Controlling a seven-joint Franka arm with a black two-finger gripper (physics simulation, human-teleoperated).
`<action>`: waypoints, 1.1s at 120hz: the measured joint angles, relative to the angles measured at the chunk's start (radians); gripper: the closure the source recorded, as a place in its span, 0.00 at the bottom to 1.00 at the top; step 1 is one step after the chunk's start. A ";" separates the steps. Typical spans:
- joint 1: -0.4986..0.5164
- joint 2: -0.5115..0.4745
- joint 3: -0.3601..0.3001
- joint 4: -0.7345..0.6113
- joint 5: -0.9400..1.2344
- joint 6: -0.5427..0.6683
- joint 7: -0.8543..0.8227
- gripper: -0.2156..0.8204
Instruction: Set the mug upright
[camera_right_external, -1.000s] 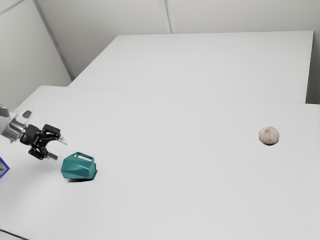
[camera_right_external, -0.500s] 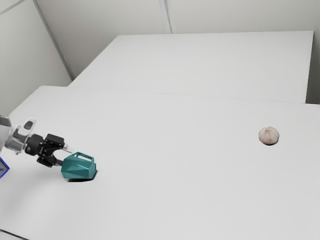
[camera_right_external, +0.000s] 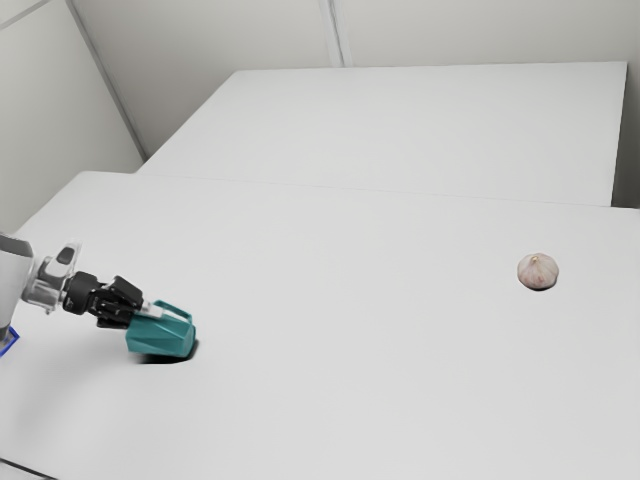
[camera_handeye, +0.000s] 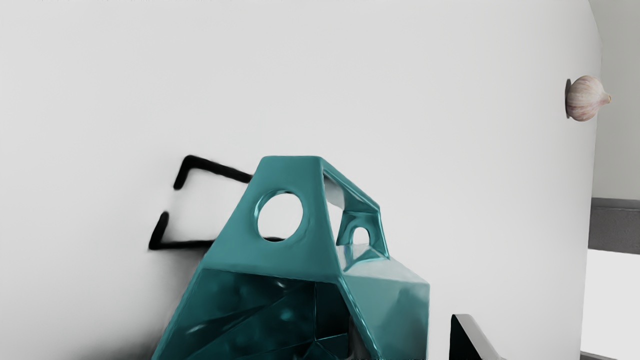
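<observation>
The teal mug (camera_right_external: 162, 336) lies on its side on the table, handle upward and mouth toward the exterior view's left. My gripper (camera_right_external: 146, 314) is at its mouth end, partly overlapping the mug. In the wrist view the open mouth of the mug (camera_handeye: 270, 220) faces my hand, and the handle has a round hole. My gripper (camera_handeye: 412, 347) stands open across one side wall: one finger (camera_handeye: 472, 337) is outside with a gap to the wall, while a dark grey shape inside the mouth looks like the other finger, mostly hidden.
A garlic bulb (camera_right_external: 538, 271) rests on the table (camera_right_external: 350, 350) far off toward the exterior view's right. A blue-edged object (camera_right_external: 9, 341) is at the exterior view's left edge, partly behind the arm. Black shadow lines lie beside the mug.
My hand has come forward and down to the mug, and one finger now overlaps its upper side. The mug has shifted slightly toward the exterior view's right and turned a little.
</observation>
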 joint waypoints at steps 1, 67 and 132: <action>0.000 0.000 0.000 0.000 0.000 0.000 0.001 0.77; 0.069 -0.105 -0.111 0.101 0.008 -0.005 0.011 0.95; -0.327 0.415 -0.153 0.734 0.803 0.236 -0.242 0.96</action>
